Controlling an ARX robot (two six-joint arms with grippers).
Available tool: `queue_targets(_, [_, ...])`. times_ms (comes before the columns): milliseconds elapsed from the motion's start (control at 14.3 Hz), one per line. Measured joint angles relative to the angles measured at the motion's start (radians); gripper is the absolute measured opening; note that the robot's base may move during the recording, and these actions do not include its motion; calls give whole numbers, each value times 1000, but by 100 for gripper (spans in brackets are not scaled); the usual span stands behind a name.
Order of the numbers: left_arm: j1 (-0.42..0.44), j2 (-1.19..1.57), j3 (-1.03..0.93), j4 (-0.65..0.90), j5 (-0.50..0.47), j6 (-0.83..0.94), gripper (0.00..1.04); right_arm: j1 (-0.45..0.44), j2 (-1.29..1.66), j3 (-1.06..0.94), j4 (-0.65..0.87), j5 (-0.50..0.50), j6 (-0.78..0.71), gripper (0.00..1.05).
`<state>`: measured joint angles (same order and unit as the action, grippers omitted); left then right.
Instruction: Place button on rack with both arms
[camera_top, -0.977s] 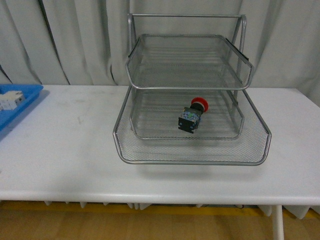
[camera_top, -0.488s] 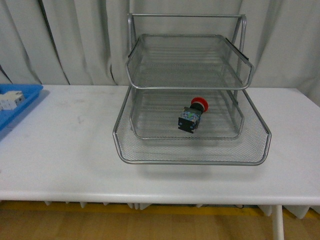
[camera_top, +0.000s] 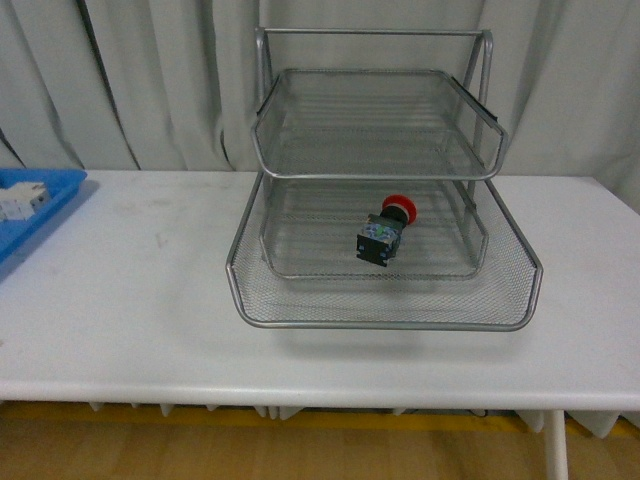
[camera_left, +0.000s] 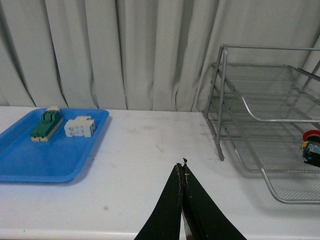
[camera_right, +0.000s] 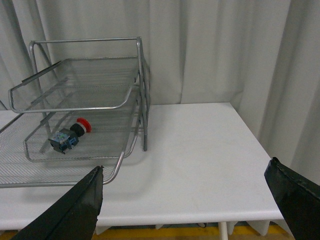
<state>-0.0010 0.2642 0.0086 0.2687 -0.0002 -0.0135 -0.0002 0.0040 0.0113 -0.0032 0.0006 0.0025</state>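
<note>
**Button lying in the rack, both arms drawn back**

The button (camera_top: 385, 232) is lying on its side inside the rack (camera_top: 385, 326), on the lower tier, right of that tier's centre. Its red cap is pointing toward about 1 o'clock and its dark body toward 7 o'clock in the front view. Nothing is touching it.

The rack is standing on the white surface (camera_top: 130, 300) at about 12 o'clock, its open fronts facing 6 o'clock. A pale curtain (camera_top: 150, 80) is hanging behind it.

Neither arm is showing in the front view. In the left wrist view, the left gripper (camera_left: 182, 167) is hovering above the surface with its jaws pressed together on nothing, well apart from the rack. In the right wrist view, the right gripper (camera_right: 186, 165) is hanging with its jaws spread wide and empty, well away from the button.

A blue tray (camera_top: 45, 205) is sitting at the 9 o'clock edge of the surface. It is carrying a green-and-cream block (camera_left: 46, 125) and a white block (camera_left: 80, 126) side by side.
</note>
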Motion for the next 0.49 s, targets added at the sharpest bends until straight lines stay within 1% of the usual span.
queue_targets(349, [0, -93, 0, -97, 0, 0, 2, 0, 0, 0, 0, 0, 0, 98])
queue_targets(419, [0, -180, 0, -229, 0, 0, 2, 0, 0, 0, 0, 0, 0, 98])
queue_targets(488, [0, -258, 0, -265, 0, 0, 2, 0, 0, 0, 0, 0, 0, 98])
